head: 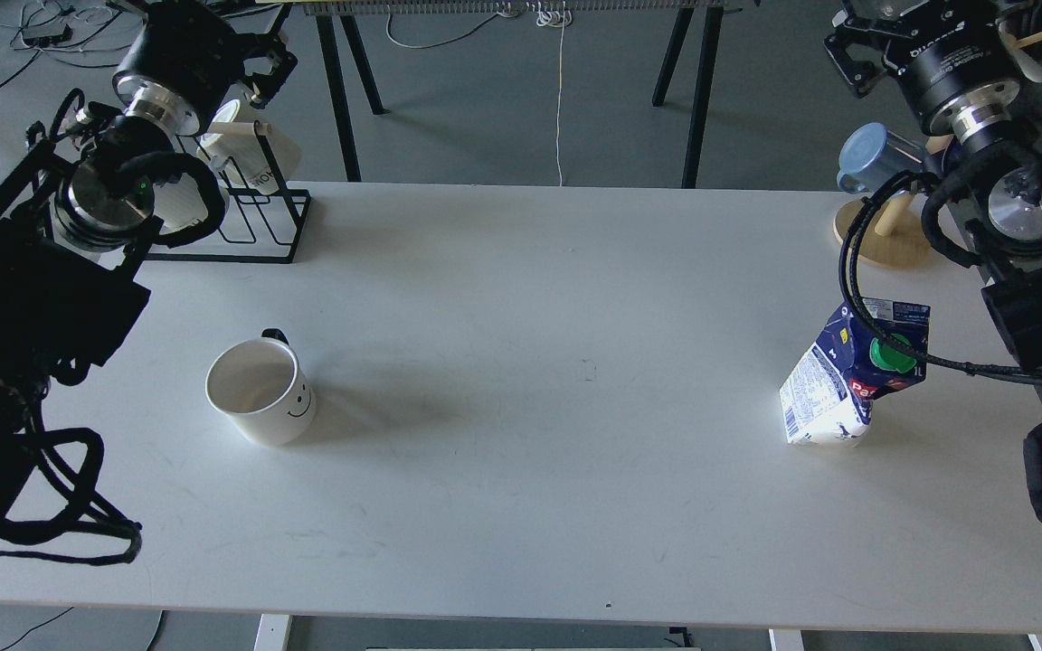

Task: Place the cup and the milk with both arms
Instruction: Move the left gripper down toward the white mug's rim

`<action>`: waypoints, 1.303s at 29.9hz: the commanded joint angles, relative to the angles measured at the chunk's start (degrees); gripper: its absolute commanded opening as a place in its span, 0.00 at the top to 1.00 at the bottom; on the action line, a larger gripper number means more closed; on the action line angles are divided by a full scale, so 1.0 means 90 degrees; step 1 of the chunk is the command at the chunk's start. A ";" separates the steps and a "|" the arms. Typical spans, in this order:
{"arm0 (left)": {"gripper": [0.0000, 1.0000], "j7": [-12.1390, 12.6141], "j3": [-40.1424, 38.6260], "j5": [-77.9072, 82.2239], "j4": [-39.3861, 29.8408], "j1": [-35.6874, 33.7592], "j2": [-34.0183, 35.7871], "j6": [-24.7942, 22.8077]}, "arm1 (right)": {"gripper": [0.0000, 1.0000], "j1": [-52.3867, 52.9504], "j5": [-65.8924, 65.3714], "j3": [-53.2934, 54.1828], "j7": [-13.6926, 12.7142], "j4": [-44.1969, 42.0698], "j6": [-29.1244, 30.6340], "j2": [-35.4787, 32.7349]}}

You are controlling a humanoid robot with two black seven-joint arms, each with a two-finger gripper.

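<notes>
White cup [260, 391] stands upright on the left part of the table [521, 506], smiley facing front-right, handle at back. Left gripper [263, 65] is raised well apart, up behind it by the black wire rack [254, 217]; fingers cannot tell. Milk carton [851, 375] stands at right. Right gripper [847, 45] is high behind it, well apart, state unclear.

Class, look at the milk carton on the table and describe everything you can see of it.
The carton is a blue and white gable-top pack with a green screw cap near its top and fine print on its white side. It looks like coated card. It stands upright on the white table, at the right side, cap shut. Nothing grips it; a black cable crosses in front of its top.
</notes>
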 commanded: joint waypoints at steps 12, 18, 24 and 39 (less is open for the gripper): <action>0.00 0.0097 0.0769 0.0117 -0.0223 -0.0124 0.0383 -0.0161 | 0.01 0.0000 -0.0001 0.0010 0.0000 0.0011 0.0002 -0.0038; 0.01 0.0116 0.2030 0.0360 -0.0886 -0.0417 0.1341 -0.0572 | 0.01 -0.0029 -0.0001 0.0030 0.0020 0.0011 0.0002 -0.0048; 0.05 0.0126 0.2382 0.2125 -0.1960 -0.0457 0.2337 -0.0617 | 0.01 -0.0263 -0.0001 0.0079 0.0059 0.0011 0.0002 -0.0058; 0.22 0.0126 0.2869 0.6453 -0.4147 -0.0262 0.3664 -0.0617 | 0.01 -0.0293 -0.0001 0.0195 0.0059 0.0011 0.0002 -0.0048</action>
